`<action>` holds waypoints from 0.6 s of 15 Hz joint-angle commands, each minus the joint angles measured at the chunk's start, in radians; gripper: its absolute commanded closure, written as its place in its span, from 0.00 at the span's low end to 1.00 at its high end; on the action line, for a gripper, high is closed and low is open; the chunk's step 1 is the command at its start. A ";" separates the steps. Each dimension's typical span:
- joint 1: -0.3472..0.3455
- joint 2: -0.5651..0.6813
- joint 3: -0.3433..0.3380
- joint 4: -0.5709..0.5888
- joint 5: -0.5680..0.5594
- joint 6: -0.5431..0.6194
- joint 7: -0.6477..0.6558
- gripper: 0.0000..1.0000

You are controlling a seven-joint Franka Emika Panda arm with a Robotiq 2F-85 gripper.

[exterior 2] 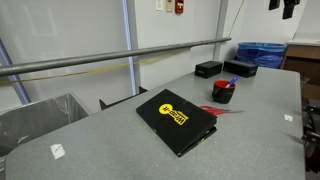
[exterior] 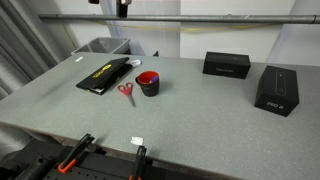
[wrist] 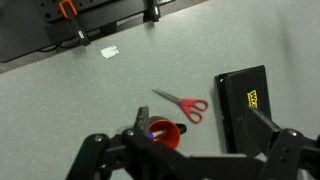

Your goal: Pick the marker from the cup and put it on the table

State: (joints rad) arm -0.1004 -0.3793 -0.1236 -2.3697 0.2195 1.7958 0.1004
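Gripper: held high above the surface, seen only at the top edge in both exterior views
Jaws: shown spread wide apart in the wrist view, empty
Marker: stood inside the cup, its blue shaft leaned on the rim and raised above it; best seen in an exterior view
Cup: set upright near the middle of the surface, black outside and red inside; in the wrist view it is found at the lower edge, under the gripper
Scissors: red-handled, laid flat just beside the cup, between the cup and the black folder
Black folder: laid flat and closed, a yellow logo shown on its cover
Flat black box: placed towards the back of the surface, well apart from the cup
Taller black box: placed near the flat black box, also well apart from the cup
White scrap: laid on the surface near the edge where the clamps are fixed
Orange-handled clamp: fixed at the edge of the surface
Grey bin: seen beyond one end of the surface
Blue bin: seen beyond the opposite end
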 commanded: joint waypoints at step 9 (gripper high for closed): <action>-0.012 0.152 0.025 -0.014 -0.013 0.226 0.044 0.00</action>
State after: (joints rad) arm -0.1004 -0.3355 -0.1141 -2.3799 0.2177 1.8892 0.1128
